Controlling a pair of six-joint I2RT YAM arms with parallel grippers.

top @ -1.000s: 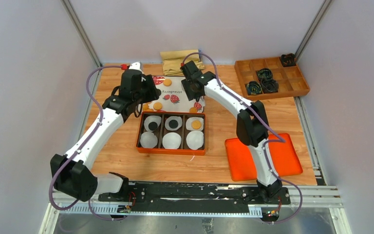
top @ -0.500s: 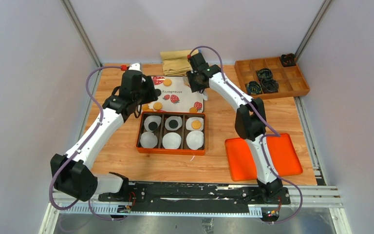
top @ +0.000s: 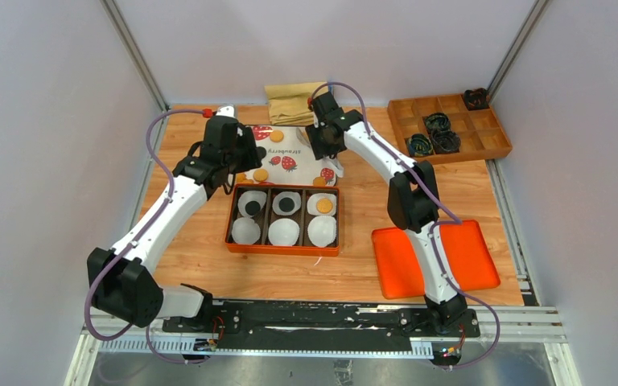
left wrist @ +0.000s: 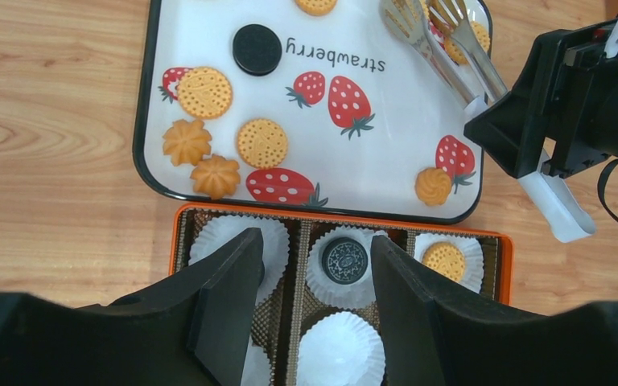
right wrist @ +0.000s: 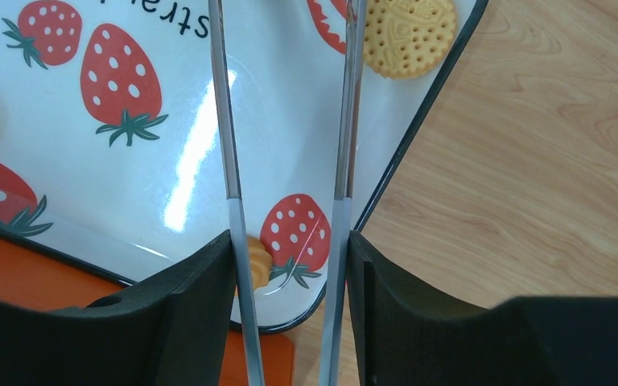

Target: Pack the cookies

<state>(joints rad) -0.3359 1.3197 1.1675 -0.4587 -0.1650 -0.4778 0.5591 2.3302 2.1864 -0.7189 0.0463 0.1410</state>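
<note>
Golden cookies point(left wrist: 204, 92) and a black cookie point(left wrist: 257, 49) lie on the white strawberry tray point(left wrist: 418, 121). The orange box point(left wrist: 209, 211) holds white liners; two have black cookies point(left wrist: 344, 260), another a golden cookie point(left wrist: 443, 260). My left gripper point(left wrist: 314, 245) hovers open above the box, holding nothing. My right gripper point(right wrist: 290, 245) is shut on metal tongs point(right wrist: 225, 121), whose arms stand apart. The tongs' forked tips point(left wrist: 451, 20) reach a golden cookie point(right wrist: 409, 34) in the tray's corner; whether they touch it does not show.
An orange lid point(top: 434, 257) lies on the table to the right of the box point(top: 283, 248). A brown compartment tray point(top: 483, 149) with dark items sits at the back right. A folded paper bag point(top: 294, 100) lies behind the strawberry tray.
The right arm has moved the tongs only slightly. The left arm has barely moved.
</note>
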